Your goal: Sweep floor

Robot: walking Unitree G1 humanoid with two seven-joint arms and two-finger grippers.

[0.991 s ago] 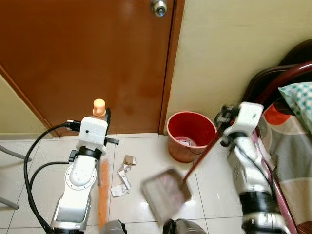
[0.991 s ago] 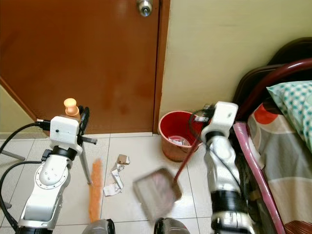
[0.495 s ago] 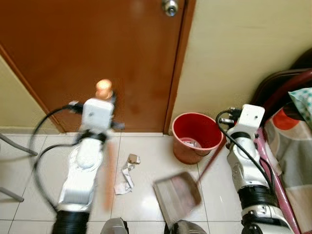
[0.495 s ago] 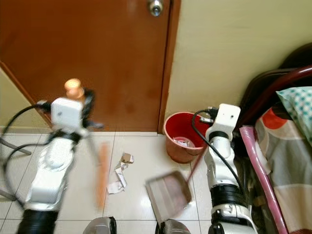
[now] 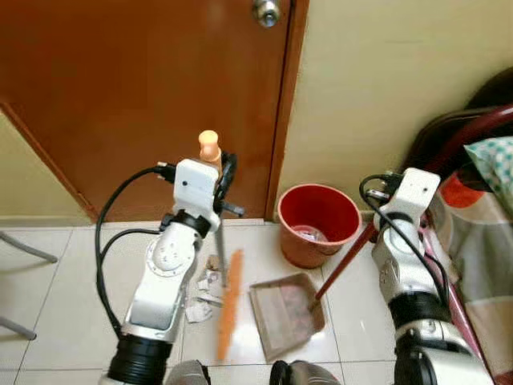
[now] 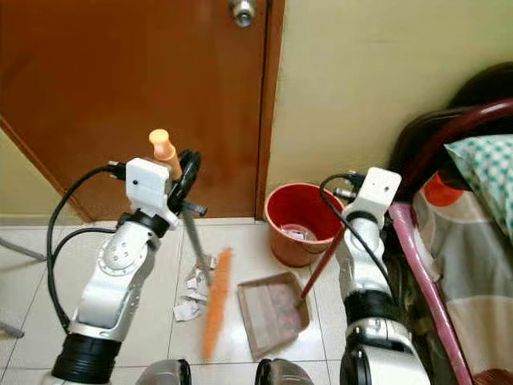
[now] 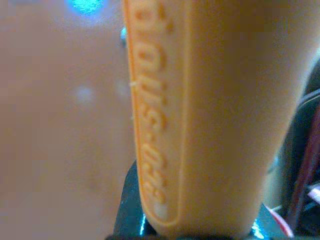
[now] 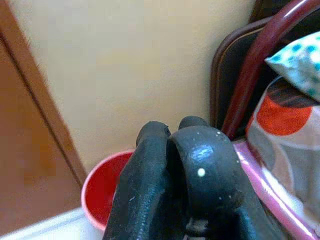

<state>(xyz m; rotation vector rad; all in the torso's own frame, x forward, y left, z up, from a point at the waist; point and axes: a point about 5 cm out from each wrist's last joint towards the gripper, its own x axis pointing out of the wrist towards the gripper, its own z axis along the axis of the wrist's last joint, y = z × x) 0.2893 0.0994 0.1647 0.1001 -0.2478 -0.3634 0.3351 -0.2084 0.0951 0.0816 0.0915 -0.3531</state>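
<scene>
The broom has an orange grip point(image 5: 208, 145), a grey shaft and a blurred orange brush head point(image 5: 228, 306) low over the tiles. My left gripper point(image 5: 224, 172) is shut on the grip, which looms large and orange in the left wrist view point(image 7: 200, 115). Crumpled paper scraps point(image 5: 205, 282) lie just left of the brush head. A grey dustpan point(image 5: 286, 314) rests on the tiles right of the brush, its dark red handle point(image 5: 345, 263) rising to my right gripper point(image 5: 377, 218), which is shut on it. In the right wrist view, the black fingers point(image 8: 170, 180) are pressed together.
A red bucket point(image 5: 318, 223) with some scraps inside stands against the wall beside the brown door point(image 5: 136, 96). A bed with a dark red frame point(image 5: 461, 128) and patterned bedding point(image 5: 481, 208) borders my right side. A grey chair leg point(image 5: 24, 249) crosses the far left.
The left arm has swung the broom to the right, bringing the brush head past the paper scraps toward the dustpan. The dustpan is sharper now. The camera has shifted slightly.
</scene>
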